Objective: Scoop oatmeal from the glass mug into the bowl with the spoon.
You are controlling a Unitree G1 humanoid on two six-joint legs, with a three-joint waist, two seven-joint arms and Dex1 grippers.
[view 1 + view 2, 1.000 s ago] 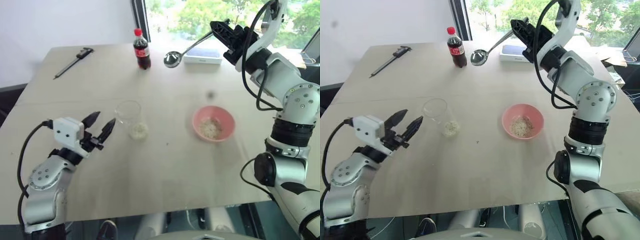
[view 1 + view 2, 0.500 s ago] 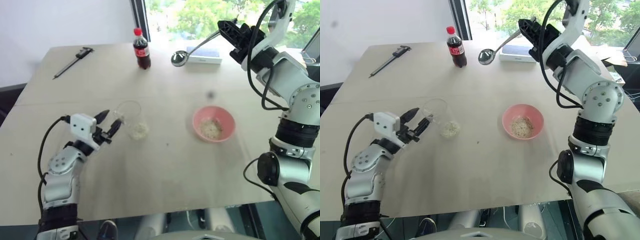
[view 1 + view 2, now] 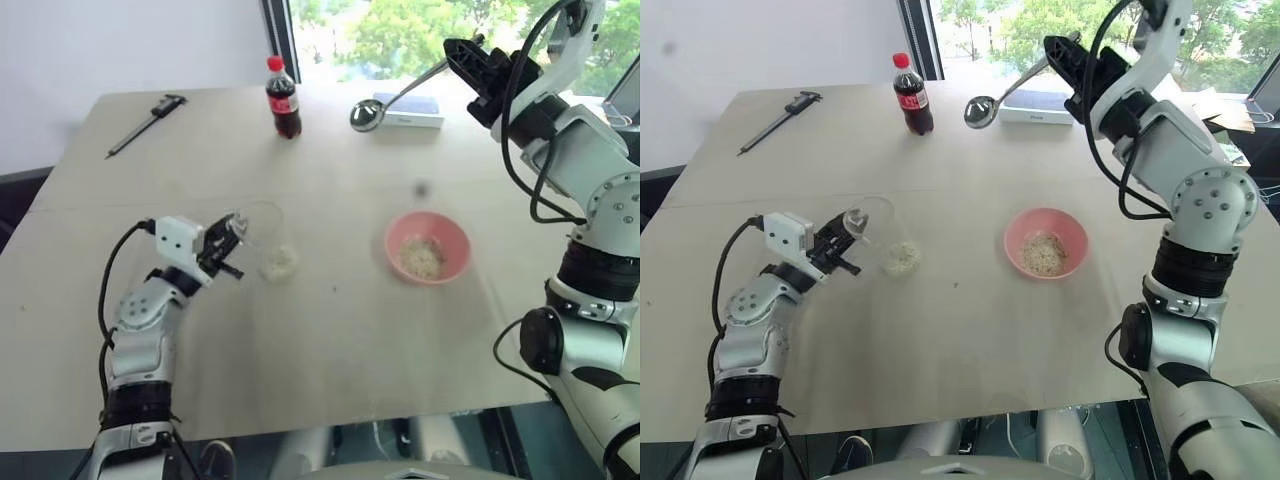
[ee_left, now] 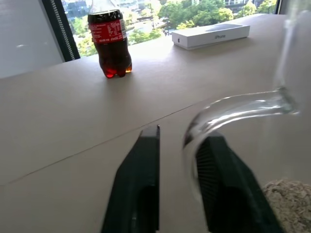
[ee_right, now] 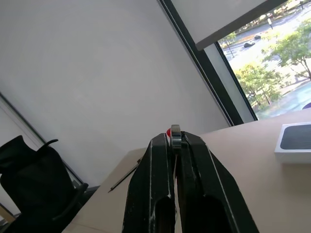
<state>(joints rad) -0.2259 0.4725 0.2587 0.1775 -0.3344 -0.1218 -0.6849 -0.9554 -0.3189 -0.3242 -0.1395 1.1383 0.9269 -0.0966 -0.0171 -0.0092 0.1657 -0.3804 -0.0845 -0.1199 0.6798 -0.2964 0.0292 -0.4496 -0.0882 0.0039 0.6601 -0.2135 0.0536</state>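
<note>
Oatmeal (image 3: pixel 421 257) sits in the bowl (image 3: pixel 457 236) already, more waits in the glass mug (image 3: pixel 883 236). Left claw (image 3: pixel 849 235) closes on the mug's handle; right claw (image 3: pixel 468 58) grips the spoon (image 3: pixel 392 99) high.

An office or test room is suggested. A plain beige surface (image 3: pixel 330 330) is set against a bare white wall (image 3: pixel 130 40) and a large window (image 3: pixel 400 30) with a dark frame, through which trees and a street are seen. A caliper (image 3: pixel 146 123), a cola bottle (image 3: pixel 283 98) and a boxed white product (image 3: pixel 408 112) are laid out beyond the left jaws, and a black office chair (image 5: pixel 36 184) is seen.
</note>
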